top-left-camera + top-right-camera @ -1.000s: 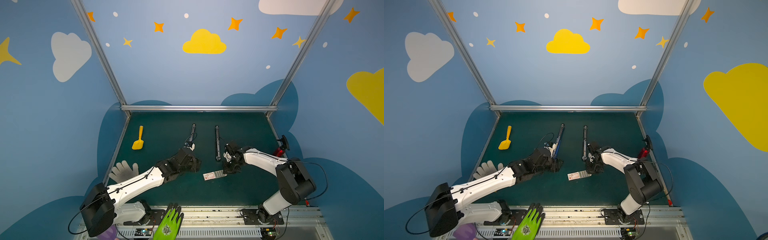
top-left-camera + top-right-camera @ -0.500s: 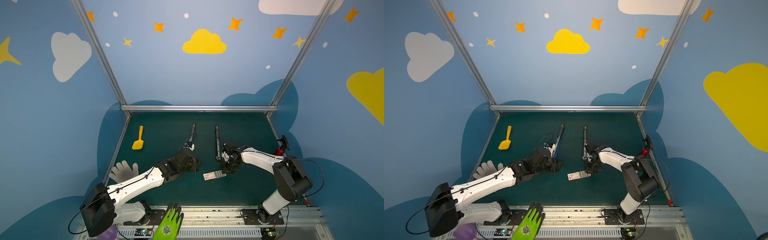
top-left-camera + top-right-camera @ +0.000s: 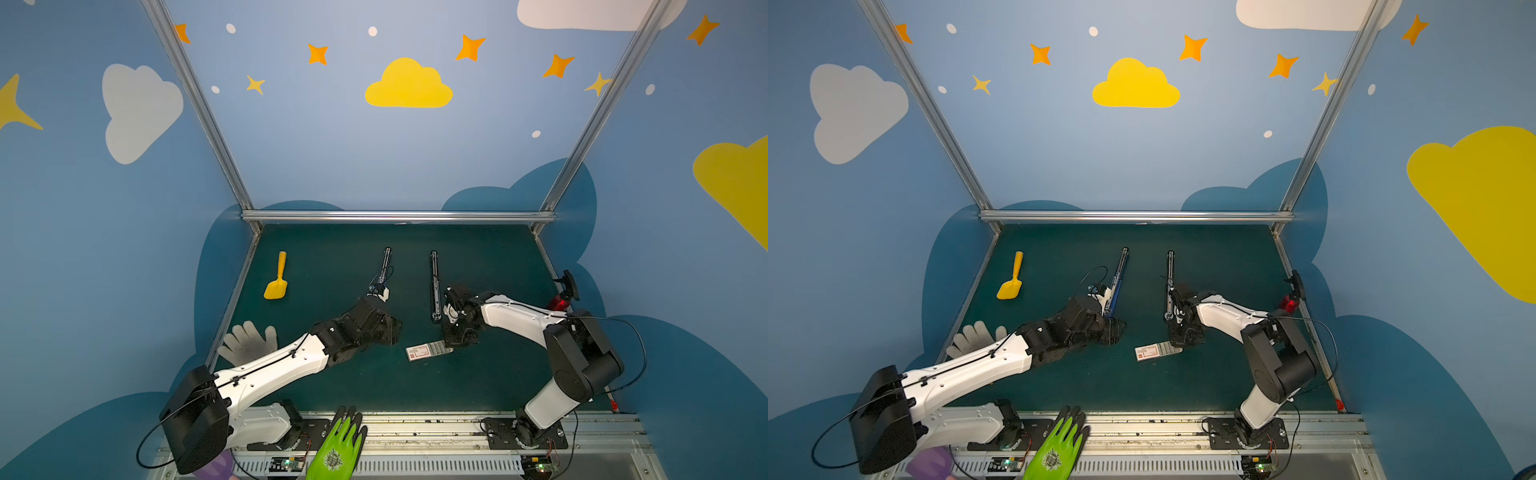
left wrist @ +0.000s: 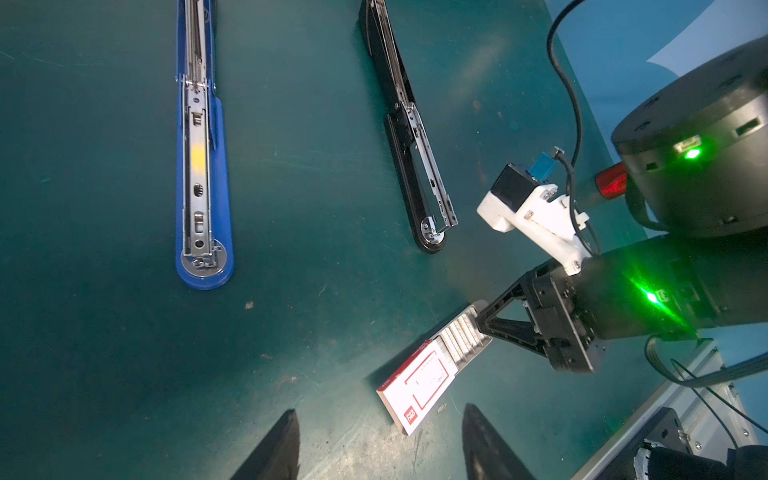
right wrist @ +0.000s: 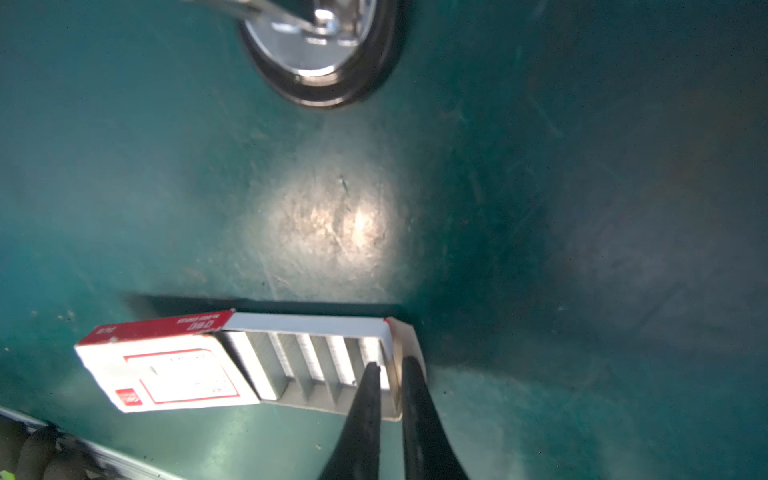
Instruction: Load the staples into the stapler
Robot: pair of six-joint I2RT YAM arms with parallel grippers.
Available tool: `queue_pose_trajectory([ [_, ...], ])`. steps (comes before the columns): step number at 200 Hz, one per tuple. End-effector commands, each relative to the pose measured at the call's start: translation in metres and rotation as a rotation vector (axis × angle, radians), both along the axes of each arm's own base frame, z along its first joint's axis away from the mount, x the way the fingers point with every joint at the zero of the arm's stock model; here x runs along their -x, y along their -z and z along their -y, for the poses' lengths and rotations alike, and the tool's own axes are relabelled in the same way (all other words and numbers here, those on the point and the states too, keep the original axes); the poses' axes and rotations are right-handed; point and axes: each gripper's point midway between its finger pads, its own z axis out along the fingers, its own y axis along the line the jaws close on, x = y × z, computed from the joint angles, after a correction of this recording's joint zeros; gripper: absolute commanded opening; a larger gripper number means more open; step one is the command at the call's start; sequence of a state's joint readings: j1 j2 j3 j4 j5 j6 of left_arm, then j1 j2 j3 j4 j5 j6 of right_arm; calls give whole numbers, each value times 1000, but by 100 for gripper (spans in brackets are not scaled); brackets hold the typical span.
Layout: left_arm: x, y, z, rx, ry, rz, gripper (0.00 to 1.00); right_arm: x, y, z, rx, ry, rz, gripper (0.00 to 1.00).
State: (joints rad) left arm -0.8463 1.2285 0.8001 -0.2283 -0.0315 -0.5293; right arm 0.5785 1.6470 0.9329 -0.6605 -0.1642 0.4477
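The staples (image 5: 291, 361) lie in silvery rows in the tray slid out of their white, red-labelled box (image 5: 174, 374), which lies flat on the green mat (image 3: 428, 351). My right gripper (image 5: 388, 365) is nearly shut at the tray's outer end. One finger is inside on the last row and the other outside the end wall. Two staplers lie opened flat beyond the box, a blue one (image 4: 201, 187) and a black one (image 4: 415, 166). My left gripper (image 4: 380, 440) is open and empty, just short of the box's closed end.
A yellow scoop (image 3: 276, 280) lies at the mat's left. A grey glove (image 3: 249, 340) sits at the left edge and a green glove (image 3: 336, 444) on the front rail. A red and black object (image 3: 561, 295) stands at the right edge.
My right gripper has come down onto the open end of the tray and its jaws have narrowed. The left arm has stayed where it was.
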Motion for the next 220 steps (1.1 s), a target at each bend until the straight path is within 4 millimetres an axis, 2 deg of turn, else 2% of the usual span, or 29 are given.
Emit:
queue_pose_trajectory([
  [1, 0, 3, -1, -3, -2, -8, 62, 7, 2, 4, 22, -7, -17, 12],
  [81, 2, 6, -5, -7, -12, -9, 62, 11, 5, 2, 33, -12, -25, 13],
  [144, 3, 6, -5, -4, -12, -10, 61, 14, 5, 3, 41, -11, -29, 9],
  [170, 3, 6, -6, -3, -13, -11, 62, 14, 5, 3, 43, -12, -28, 5],
  [220, 1, 3, -6, 12, -24, -5, 62, 10, -12, 1, 25, -8, 8, 0],
])
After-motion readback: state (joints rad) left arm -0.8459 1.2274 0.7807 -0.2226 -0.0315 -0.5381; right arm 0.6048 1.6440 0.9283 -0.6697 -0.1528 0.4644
